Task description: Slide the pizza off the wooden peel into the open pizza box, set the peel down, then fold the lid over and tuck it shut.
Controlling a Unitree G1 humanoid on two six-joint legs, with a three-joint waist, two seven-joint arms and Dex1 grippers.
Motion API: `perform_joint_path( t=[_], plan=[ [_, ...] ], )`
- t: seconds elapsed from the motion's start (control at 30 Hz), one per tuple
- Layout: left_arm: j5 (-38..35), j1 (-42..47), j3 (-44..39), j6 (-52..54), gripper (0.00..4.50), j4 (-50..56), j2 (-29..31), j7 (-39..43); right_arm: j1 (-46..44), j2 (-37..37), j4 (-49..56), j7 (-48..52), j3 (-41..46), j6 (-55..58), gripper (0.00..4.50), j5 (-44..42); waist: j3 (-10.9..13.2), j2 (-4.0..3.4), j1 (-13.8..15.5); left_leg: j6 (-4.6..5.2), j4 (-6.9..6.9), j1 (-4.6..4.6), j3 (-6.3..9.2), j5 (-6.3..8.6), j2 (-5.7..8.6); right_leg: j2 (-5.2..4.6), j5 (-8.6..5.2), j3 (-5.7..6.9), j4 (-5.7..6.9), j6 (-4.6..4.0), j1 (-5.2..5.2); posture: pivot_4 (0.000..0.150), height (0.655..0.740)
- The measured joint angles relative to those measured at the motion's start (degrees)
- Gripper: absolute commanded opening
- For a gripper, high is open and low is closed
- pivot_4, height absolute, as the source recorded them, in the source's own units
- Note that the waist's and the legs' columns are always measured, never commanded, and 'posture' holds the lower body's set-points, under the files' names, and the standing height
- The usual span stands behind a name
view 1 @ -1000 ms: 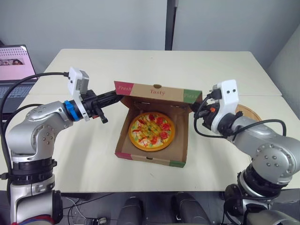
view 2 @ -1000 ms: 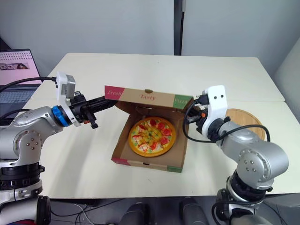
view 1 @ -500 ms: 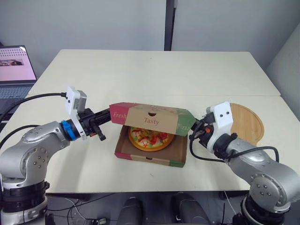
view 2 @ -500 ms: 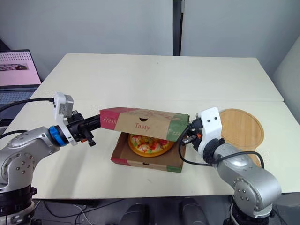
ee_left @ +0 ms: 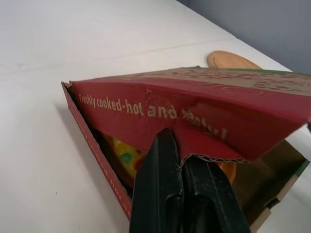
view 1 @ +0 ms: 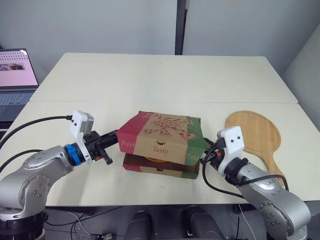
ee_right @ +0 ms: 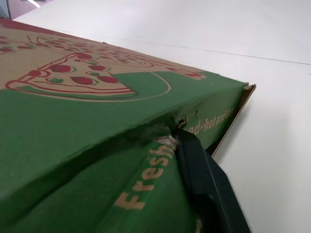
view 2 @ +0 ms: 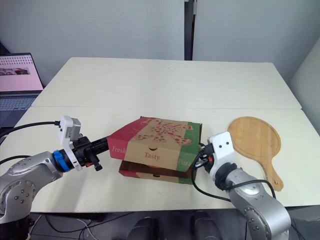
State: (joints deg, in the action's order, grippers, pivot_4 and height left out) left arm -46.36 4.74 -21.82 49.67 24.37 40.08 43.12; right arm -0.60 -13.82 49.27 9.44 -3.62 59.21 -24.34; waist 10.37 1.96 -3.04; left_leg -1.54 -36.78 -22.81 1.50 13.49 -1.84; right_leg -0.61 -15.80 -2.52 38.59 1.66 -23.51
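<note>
The lid (view 1: 162, 131) has swung down from upright and now hangs slanted just above the pizza box (view 1: 160, 169), so I judge only the tuck is left. The left gripper (ee_left: 179, 150) is clamped tight on the lid's red side and the right gripper (view 2: 199, 159) pinches its green corner. One pizza (ee_left: 124, 154) sits inside the box, and one wooden peel (view 1: 255, 132) lies to the box's right

Pizza box (view 1: 159, 168) sits centre, near the table's (view 1: 165, 75) front edge. Lid (view 1: 162, 131) lies over it, front edge raised off the base. Pizza (ee_left: 124, 158) is inside, under the lid. Left gripper (view 1: 113, 143) is at the lid's left side, right gripper (view 1: 206, 150) at its right side. Wooden peel (view 1: 254, 134) lies flat on the table right of the box, apart from it. Laptop (view 1: 15, 75) is far left, further back.
</note>
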Motion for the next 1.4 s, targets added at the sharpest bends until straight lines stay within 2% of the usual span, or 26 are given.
perform_joint_path(
  t=[0.23, 0.4, 0.57, 0.67, 0.83, 0.93, 1.2, 1.33, 1.4],
  plan=[
    [0.1, -0.7, 1.2, -1.7, 0.00, 0.4, 0.4, 0.6, 4.4, -4.5, 0.2, 4.3, 0.4, -1.4, 3.44, -2.3, 0.0, 0.00, 0.4, 0.00, 0.02, -0.02, -0.02, 0.00, 0.01, -0.09, -0.03, 0.00, -0.06, -0.02, 0.00, 0.150, 0.7325],
    [0.3, -1.4, 1.3, -3.0, 0.00, 0.4, 0.9, 0.9, 8.4, -9.4, 0.3, 7.7, 2.3, -1.0, 3.44, -4.0, 0.0, -0.02, 1.2, 0.00, 0.06, -0.07, -0.04, 0.00, 0.04, -0.13, -0.04, 0.00, -0.18, 0.01, 0.00, 0.150, 0.7325],
    [0.4, -2.3, 1.4, -4.1, 0.00, 0.4, 1.0, 1.1, 8.5, -12.6, 0.6, 10.7, 3.7, -2.3, 3.44, -5.0, 0.0, -0.02, 1.2, 0.00, 0.07, -0.07, -0.05, 0.00, 0.03, -0.22, -0.05, 0.02, -0.31, -0.01, 0.03, 0.150, 0.7325],
    [0.4, -2.7, 1.4, -4.3, 0.00, 0.5, 1.0, 1.2, 9.8, -17.9, 1.1, 15.1, 5.7, -3.3, 3.44, -6.6, 0.0, -0.02, 1.3, 0.00, 0.15, -0.07, -0.02, 0.00, 0.06, -0.21, 0.00, 0.08, -0.56, 0.07, 0.15, 0.150, 0.7325],
    [0.8, -3.0, 1.9, -5.5, 0.00, 0.5, 1.0, 1.3, 7.8, -27.1, -5.8, 22.6, 17.3, -5.1, 3.44, -8.7, 0.0, -0.01, 1.2, 0.01, 0.11, -0.08, -0.20, 0.01, 0.14, -0.30, 0.03, -0.03, -0.71, 0.11, 0.21, 0.150, 0.7325],
    [1.2, -3.1, 2.5, -6.3, 0.00, 0.5, 1.1, 1.4, 2.2, -29.3, -10.2, 24.8, 22.8, -6.3, 2.86, -10.7, 0.0, -0.01, 1.2, 0.01, 0.10, -0.07, -0.18, 0.01, 0.17, -0.23, 0.03, -0.01, -0.70, 0.09, 0.22, 0.150, 0.7325],
    [2.4, -3.2, 3.8, -7.5, 0.00, 0.4, 1.8, 2.0, -12.6, -28.2, -11.9, 23.8, 21.5, -3.3, 0.02, -19.2, 0.0, -0.02, 1.3, 0.01, 0.15, -0.11, -0.06, 0.01, 0.15, -0.13, 0.13, 0.03, -0.67, 0.27, 0.21, 0.150, 0.7325],
    [0.2, -3.1, 3.6, -5.8, 0.00, 0.4, 1.7, 1.4, -15.3, -26.2, -10.0, 22.0, 15.6, -1.5, 0.02, -21.6, 0.0, -0.02, 1.3, 0.01, 0.15, -0.12, -0.05, 0.01, 0.09, -0.21, 0.13, 0.03, -0.67, 0.27, 0.21, 0.150, 0.7325],
    [-0.6, -3.2, 3.6, -4.9, 0.39, 0.4, 2.2, 1.5, -15.4, -25.7, -9.0, 21.4, 13.1, -1.0, 0.00, -22.1, 0.0, -0.02, 1.3, 0.01, 0.15, -0.12, -0.05, 0.01, 0.09, -0.24, 0.13, 0.03, -0.66, 0.28, 0.21, 0.150, 0.7325]
  ],
)
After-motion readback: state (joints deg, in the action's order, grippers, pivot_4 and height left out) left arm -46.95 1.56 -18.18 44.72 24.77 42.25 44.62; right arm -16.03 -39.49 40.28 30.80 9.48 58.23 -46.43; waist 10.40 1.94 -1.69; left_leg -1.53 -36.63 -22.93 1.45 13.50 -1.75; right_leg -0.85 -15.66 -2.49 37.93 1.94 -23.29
